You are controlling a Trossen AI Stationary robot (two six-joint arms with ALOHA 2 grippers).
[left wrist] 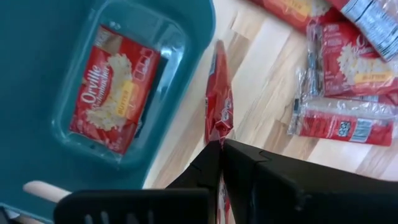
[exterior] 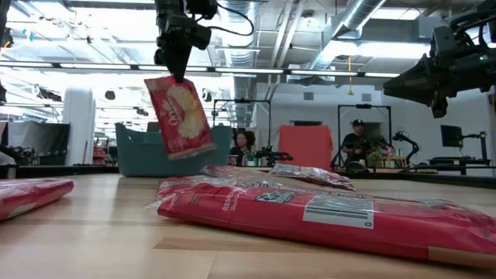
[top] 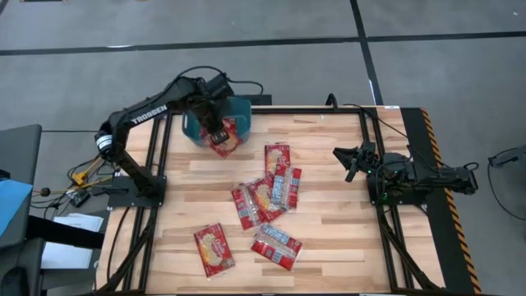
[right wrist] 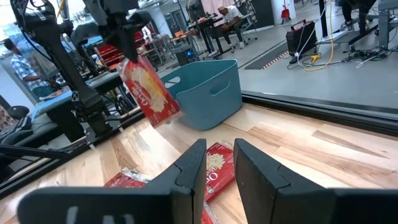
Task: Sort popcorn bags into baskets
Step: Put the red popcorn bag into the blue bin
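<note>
Above basket rim, left gripper pinching dangling popcorn bag

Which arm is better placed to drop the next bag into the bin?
Left. Its gripper is shut on a bag hanging at the bin rim, one bag already inside. The right gripper waits open and empty at the table's right side.

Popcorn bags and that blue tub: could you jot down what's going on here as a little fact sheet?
Held bag: red popcorn bag hanging from the left gripper, fingers shut on its top edge
Position: near the rim of the teal basket
Already in basket: one bag, lying flat
Loose on table: six bags, four clustered mid-table, two nearer the front
Right gripper: open, waiting at the right side, holding nothing
</note>
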